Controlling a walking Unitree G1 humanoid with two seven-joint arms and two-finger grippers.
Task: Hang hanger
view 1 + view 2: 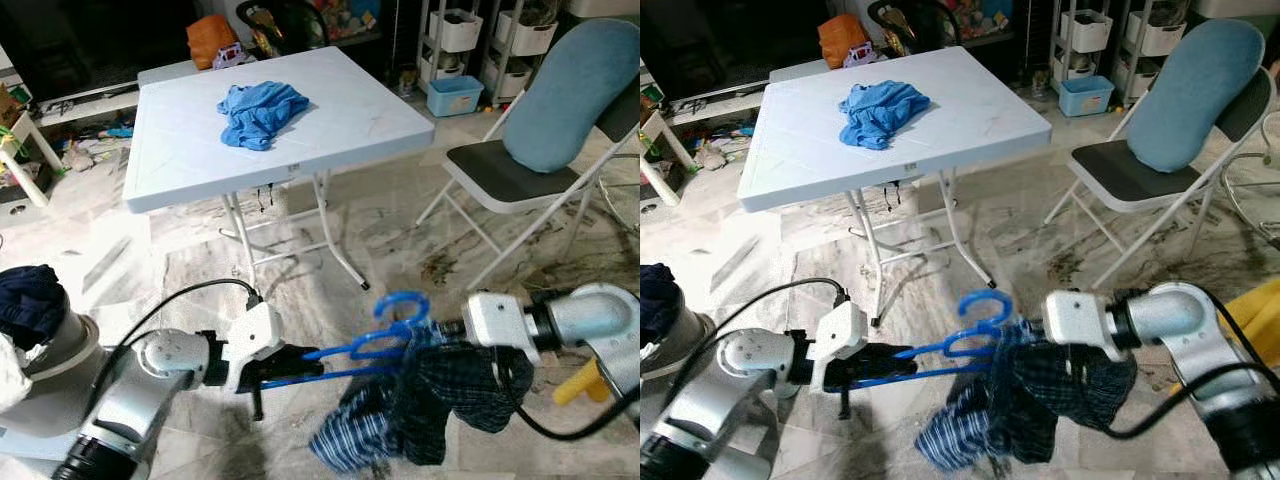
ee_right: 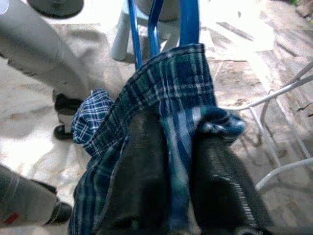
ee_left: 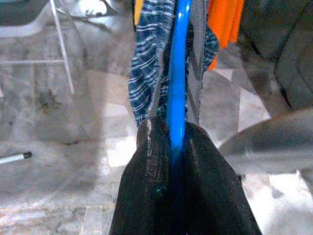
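Marble floor stretches ahead of me, with a white folding table carrying a crumpled blue cloth and a folding chair off to my right, all well apart from the work. Low between my arms hangs the plaid shirt, dark blue-green checks, limp and floppy (light, I judge, but apt to slide off). It drapes on the blue plastic hanger, thin, stiff and slick, so I grip its bar: left gripper clamped on the bar, right gripper pinching shirt fabric beside the hook.
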